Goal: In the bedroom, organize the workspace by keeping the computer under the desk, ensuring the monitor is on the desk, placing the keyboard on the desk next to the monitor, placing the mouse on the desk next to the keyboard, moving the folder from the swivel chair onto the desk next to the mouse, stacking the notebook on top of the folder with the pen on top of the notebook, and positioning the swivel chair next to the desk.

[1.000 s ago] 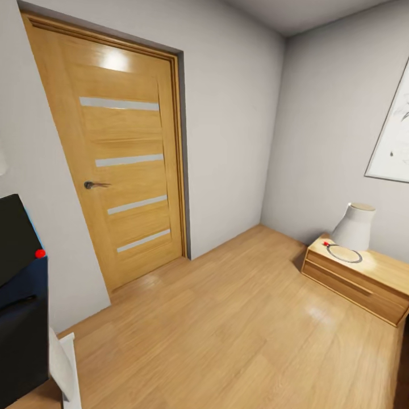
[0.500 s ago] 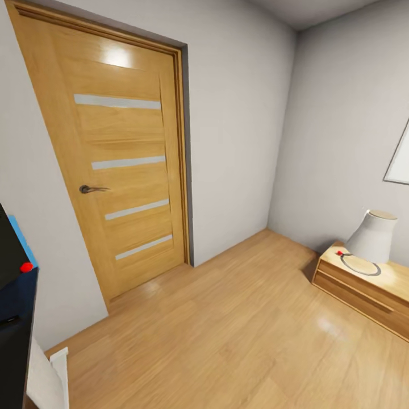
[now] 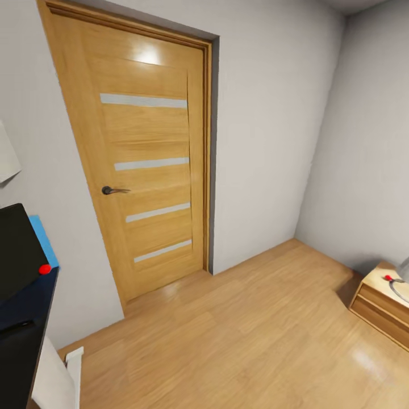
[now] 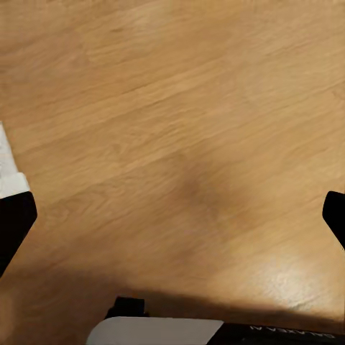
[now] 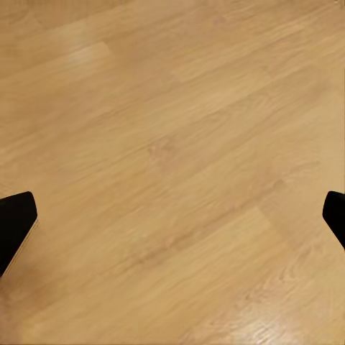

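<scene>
Both claws stand wide and empty over bare plank floor: left gripper [image 4: 172, 208], right gripper [image 5: 172, 215]. Far left, the monitor [image 3: 17, 250] stands on the desk [image 3: 23, 341]. I'd swing the base left until the desktop centres, then approach slowly.

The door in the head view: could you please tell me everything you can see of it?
The door is oak-coloured wood in a matching frame, set in the pale grey wall. It is shut. Four narrow pale horizontal strips cross its panel, and a dark lever handle sits at its left edge. Its foot meets the wood plank floor; light glares near its top.
</scene>
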{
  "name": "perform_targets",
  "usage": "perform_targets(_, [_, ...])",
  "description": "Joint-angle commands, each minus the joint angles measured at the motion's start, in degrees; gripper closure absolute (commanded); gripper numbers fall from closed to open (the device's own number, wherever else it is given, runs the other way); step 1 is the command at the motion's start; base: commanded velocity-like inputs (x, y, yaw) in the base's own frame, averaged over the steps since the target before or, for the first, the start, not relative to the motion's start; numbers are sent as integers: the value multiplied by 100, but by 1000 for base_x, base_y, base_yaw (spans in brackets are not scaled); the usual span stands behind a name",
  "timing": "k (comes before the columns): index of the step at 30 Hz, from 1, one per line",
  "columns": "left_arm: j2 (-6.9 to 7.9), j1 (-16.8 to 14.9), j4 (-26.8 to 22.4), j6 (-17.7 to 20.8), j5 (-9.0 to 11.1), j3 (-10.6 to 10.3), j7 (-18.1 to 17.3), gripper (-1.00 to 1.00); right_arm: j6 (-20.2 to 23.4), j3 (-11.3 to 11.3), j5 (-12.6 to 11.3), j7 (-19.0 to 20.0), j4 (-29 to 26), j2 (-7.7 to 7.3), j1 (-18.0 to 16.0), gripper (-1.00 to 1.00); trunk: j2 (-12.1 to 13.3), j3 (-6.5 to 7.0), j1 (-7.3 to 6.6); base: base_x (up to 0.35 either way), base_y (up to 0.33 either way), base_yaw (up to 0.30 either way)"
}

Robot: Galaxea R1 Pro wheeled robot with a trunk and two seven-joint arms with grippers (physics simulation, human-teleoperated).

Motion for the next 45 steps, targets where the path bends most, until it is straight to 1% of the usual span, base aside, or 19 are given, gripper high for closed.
perform_targets(1, [-2, 2, -9, -2, 33, 5, -5, -100, -17, -1, -2, -2, 2, 0, -4, -100, -3, -6, 4, 335, -71, 280])
perform_targets(6, [-2, 2, -9, 13, 31, 5, -5, -100, -99, -13, -10, -4, 3, 1, -3, -100, -3, -6, 4, 335, -76, 280])
perform_targets(10, [-2, 2, -9, 22, 33, 6, -5, -100, -340, -25, -24, -3, 9, 1, -4, -100, -3, -6, 4, 335, -91, 280])
perform_targets(13, [-2, 2, -7, 27, 30, 6, -5, -100, -399, -22, -28, -3, 13, 5, -4, -100, -3, -6, 4, 334, -111, 280])
perform_targets(20, [-2, 2, -1, 46, 27, 6, -5, -100, -443, -11, -34, -7, 15, 17, -4, -100, -3, -6, 4, 316, -163, 281])
perform_targets(34, [-2, 2, 8, 59, 26, 0, -5, -100, -451, -10, -27, -11, 13, 19, -3, -100, -3, -6, 4, 269, -232, 284])
perform_targets(37, [-2, 2, 27, 56, 27, -3, -5, -100, -463, -10, -22, -11, 13, 19, -4, -100, -3, -6, 4, 165, -163, 284])
perform_targets(45, [-2, 2, 68, 44, 34, -3, -5, -100, -465, -7, -14, -8, 20, 19, -4, -100, -3, -6, 4, 27, -21, 284])
